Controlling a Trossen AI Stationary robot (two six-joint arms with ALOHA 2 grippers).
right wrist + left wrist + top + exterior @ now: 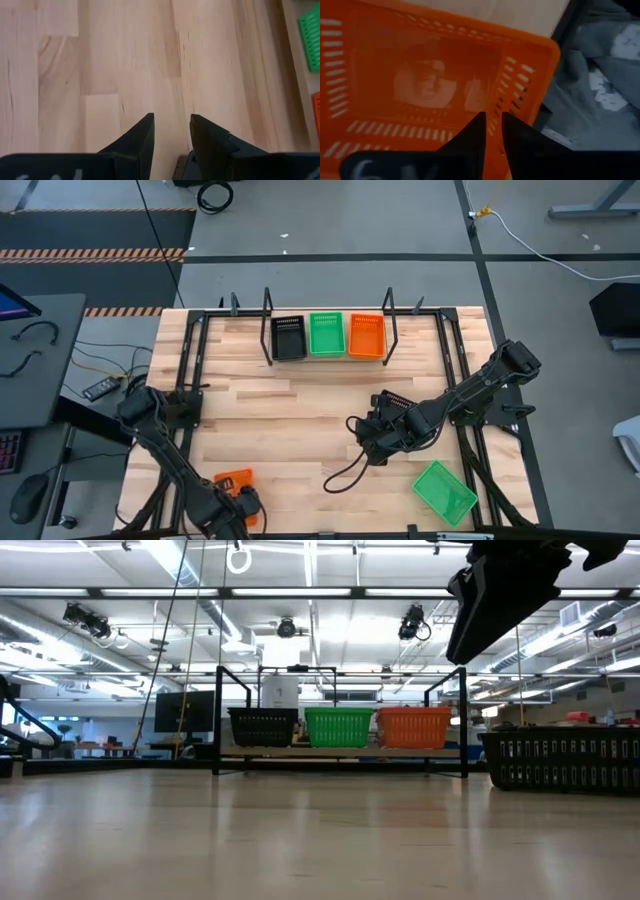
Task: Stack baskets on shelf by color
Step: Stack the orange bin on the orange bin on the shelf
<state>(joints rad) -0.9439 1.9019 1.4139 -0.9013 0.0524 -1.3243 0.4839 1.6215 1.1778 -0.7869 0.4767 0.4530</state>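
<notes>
Pale wooden worktop [300, 430], lower left: left gripper [492, 131] fingers nearly closed astride orange plastic mesh basket [435, 85] wall; thin purchase, could slip. Right gripper [171, 131] fingers half-open, empty.

Both arms are showing dark, jointed links, the left arm [165, 445] and the right arm [470, 390]. A black cable [350, 465] is looping off the right arm at seven o'clock. Fingers [142, 137] are tapering to points.
</notes>
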